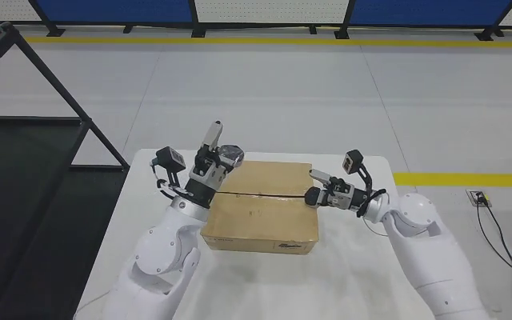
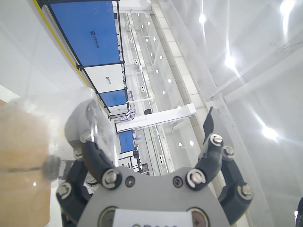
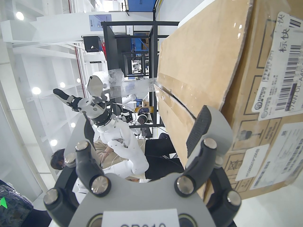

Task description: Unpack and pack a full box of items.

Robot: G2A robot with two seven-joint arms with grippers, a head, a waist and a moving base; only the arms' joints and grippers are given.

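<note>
A brown cardboard box lies closed on the white table, a dark seam running along its top between the flaps. My left gripper is at the box's left end, raised and open. A crumpled strip of clear tape clings to one of its fingers, and in the right wrist view the tape stretches from the box's far end to that gripper. My right gripper is open at the right end of the seam, one finger close against the labelled end of the box.
A black metal frame stands on the floor left of the table. White table surface lies bare in front of the box and to its right. A floor socket with a cable sits at the far right.
</note>
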